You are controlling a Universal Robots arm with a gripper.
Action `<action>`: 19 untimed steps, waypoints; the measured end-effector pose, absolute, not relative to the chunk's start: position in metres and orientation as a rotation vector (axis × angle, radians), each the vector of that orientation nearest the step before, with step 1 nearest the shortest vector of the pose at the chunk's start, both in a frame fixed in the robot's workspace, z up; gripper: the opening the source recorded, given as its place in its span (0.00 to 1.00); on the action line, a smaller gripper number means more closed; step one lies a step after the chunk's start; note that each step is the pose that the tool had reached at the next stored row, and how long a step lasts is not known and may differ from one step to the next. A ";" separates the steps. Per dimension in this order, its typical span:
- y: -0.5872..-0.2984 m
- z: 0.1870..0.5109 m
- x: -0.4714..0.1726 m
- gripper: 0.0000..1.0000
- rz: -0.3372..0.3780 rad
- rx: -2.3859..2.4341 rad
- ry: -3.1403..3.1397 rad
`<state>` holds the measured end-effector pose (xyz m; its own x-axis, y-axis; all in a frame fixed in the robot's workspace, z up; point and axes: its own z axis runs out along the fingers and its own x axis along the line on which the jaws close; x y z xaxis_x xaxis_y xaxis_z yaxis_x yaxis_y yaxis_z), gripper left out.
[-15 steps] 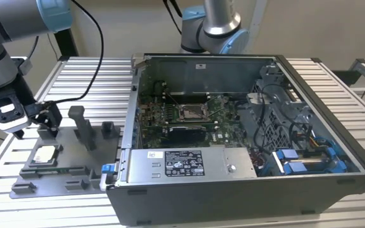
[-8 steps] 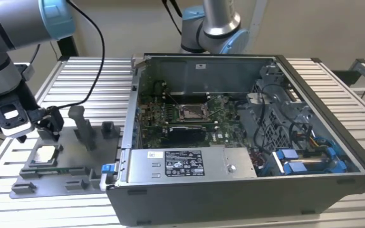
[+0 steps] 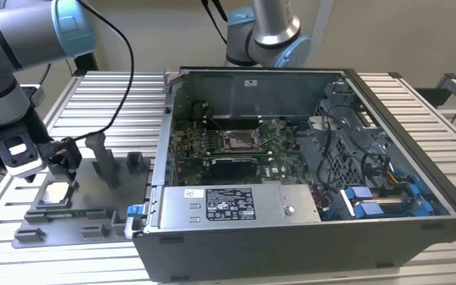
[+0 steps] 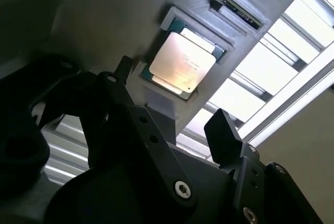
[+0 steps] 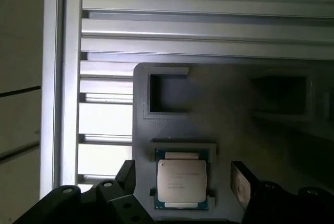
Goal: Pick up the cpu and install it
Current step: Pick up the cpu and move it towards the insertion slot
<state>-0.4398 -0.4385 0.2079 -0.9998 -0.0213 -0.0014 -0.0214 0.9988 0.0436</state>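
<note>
Exterior view: gripper (image 3: 57,172) low over the cpu (image 3: 56,193), at 8 o'clock from the case (image 3: 418,237); cpu flat in a grey fixture (image 3: 93,208). Second wrist view: jaws spread wide, fingers (image 4: 223,132) either side of the cpu (image 4: 182,62), seemingly not touching. First wrist view: cpu (image 5: 181,181) in its pocket, between the parted fingers (image 5: 241,183)

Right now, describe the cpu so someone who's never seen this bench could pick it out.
Start at the open computer case; a grey fixture plate lies on the exterior view's left of it. The cpu sits in a pocket of that plate, under the open gripper. It alone is a flat square with a pale silvery top; the neighbouring pocket is empty grey plastic.
</note>
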 end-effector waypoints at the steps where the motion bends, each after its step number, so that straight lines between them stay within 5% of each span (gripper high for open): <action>1: -0.439 0.207 -0.440 1.00 0.068 -0.034 3.140; 19: -0.446 0.197 -0.441 1.00 0.068 -0.039 3.133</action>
